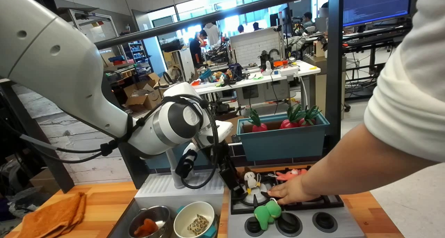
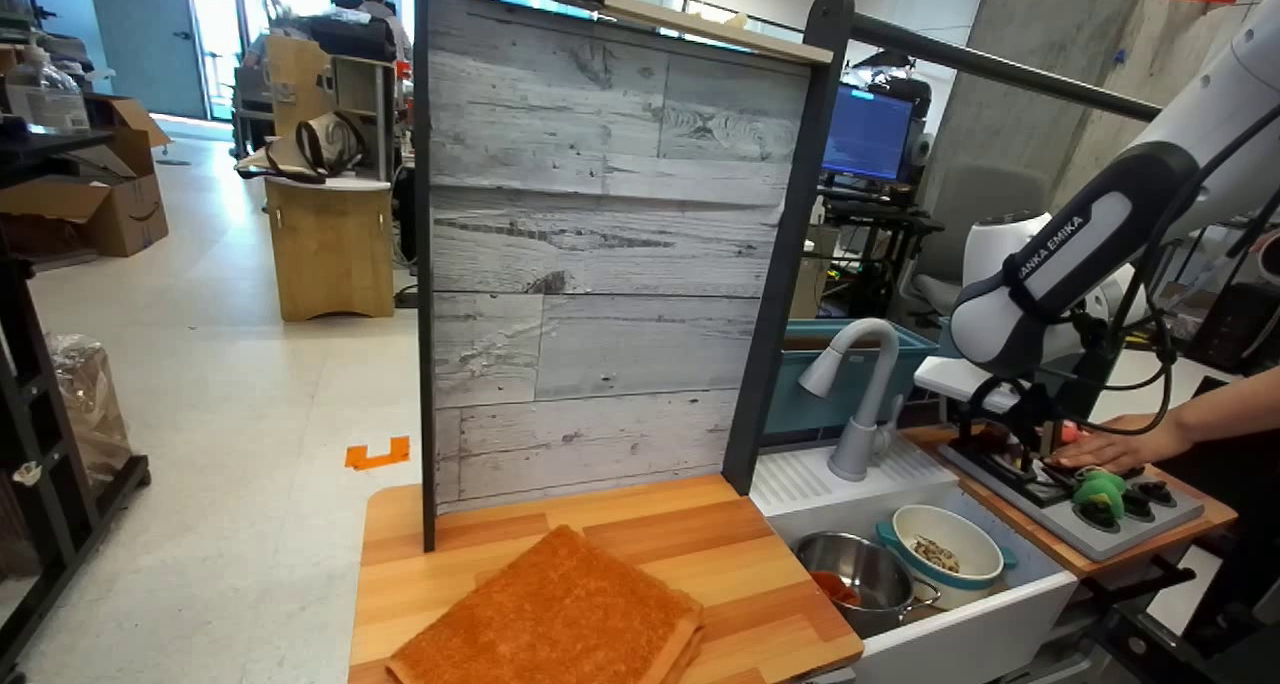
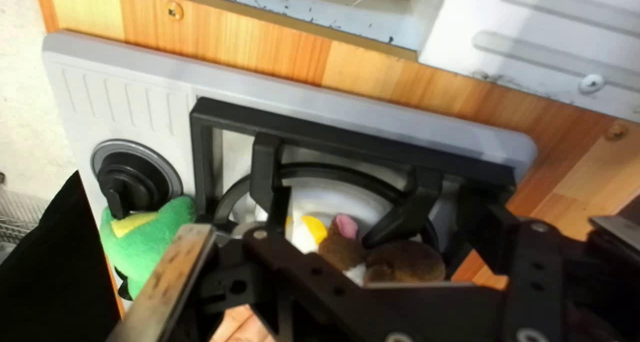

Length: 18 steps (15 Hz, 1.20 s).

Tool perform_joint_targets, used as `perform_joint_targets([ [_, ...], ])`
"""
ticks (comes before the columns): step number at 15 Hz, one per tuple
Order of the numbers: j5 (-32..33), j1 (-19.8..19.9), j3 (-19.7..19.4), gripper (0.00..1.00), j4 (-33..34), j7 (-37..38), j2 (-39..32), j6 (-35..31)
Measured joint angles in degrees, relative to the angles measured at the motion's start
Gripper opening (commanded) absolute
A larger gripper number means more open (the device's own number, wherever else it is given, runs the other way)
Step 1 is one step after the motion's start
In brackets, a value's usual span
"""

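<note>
Pincer (image 3: 400, 232): spread, low in wrist view
Brown plush (image 3: 407, 262): lower centre, seen between fingers (image 3: 165, 277)
Green plush (image 3: 145, 237): lower left, beside a knob (image 3: 135, 174)

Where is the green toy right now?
In an exterior view, right of centre and low, the green toy lies on the stove by its left and middle knobs, just below the hand.
</note>
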<state>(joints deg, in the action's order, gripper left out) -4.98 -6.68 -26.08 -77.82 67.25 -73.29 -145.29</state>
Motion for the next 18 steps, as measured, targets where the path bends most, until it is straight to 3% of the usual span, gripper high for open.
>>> perform_joint_targets([
  [9, 0.00, 2.53, 1.03, 0.96, -4.04, 0.45, 3.23, -1.29],
  [10, 0.00, 2.57, 1.41, 0.84, -5.09, 0.18, 4.08, -2.45],
  [11, 0.00, 2.59, 2.05, 0.60, -6.46, -0.33, 5.29, -4.38],
  [12, 0.00, 2.56, 2.70, 0.59, -8.18, -1.03, 6.81, -7.31],
  [14, 0.00, 2.09, 3.09, 0.44, -12.38, -2.85, 10.01, -14.09],
  [15, 0.00, 1.85, 3.07, 0.81, -14.85, -3.74, 11.60, -17.45],
  [17, -0.10, 1.80, 3.10, 0.81, -20.10, -5.44, 14.41, -23.08],
  [18, -0.25, 2.02, 3.23, 0.87, -22.69, -6.32, 15.47, -25.08],
])
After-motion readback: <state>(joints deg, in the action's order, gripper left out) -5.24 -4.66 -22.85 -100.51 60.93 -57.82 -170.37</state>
